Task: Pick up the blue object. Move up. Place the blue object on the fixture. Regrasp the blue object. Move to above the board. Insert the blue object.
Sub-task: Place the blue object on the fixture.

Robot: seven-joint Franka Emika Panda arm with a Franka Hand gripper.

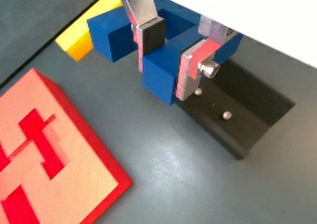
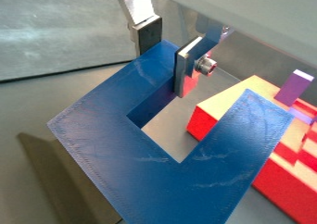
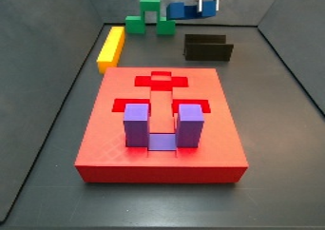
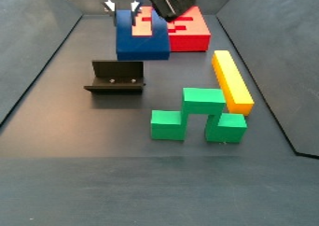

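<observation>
Blue object [image 4: 140, 38] hangs above the dark grey tabletop [image 4: 100, 127], lifted clear of it, with the fixture [image 4: 115, 77] just beside and below it in a side view. In both wrist views the gripper [image 1: 176, 46] has 1 prong of the U-shaped block between its 2 silver fingers [image 1: 196, 66], the dark pads pressed against the prong's opposite faces, so the fingers are closed on the blue object [image 2: 161, 126] at a narrow spread. In a wrist view the block's open notch shows between its 2 prongs, and the fixture [image 1: 242, 103] lies beneath and beside the held block.

The board [image 3: 162, 120] lies flat toward 1 end of the tabletop, well apart from the fixture [image 3: 207, 47]. A purple U-shaped block [image 3: 160, 125] stands in a cut-out of the board, prongs up, toward 1 edge of the slab; cross-shaped red recesses show further along its top.

A long yellow bar [image 4: 230, 79] lies along 1 side edge of the tabletop, and the green blocks [image 4: 200, 115] sit clustered beside 1 end of it, resting on the surface.

The tabletop is a smooth matte dark grey sheet, bounded by low sloping grey walls on its long sides. Past the far edge the background is pale and plain.
</observation>
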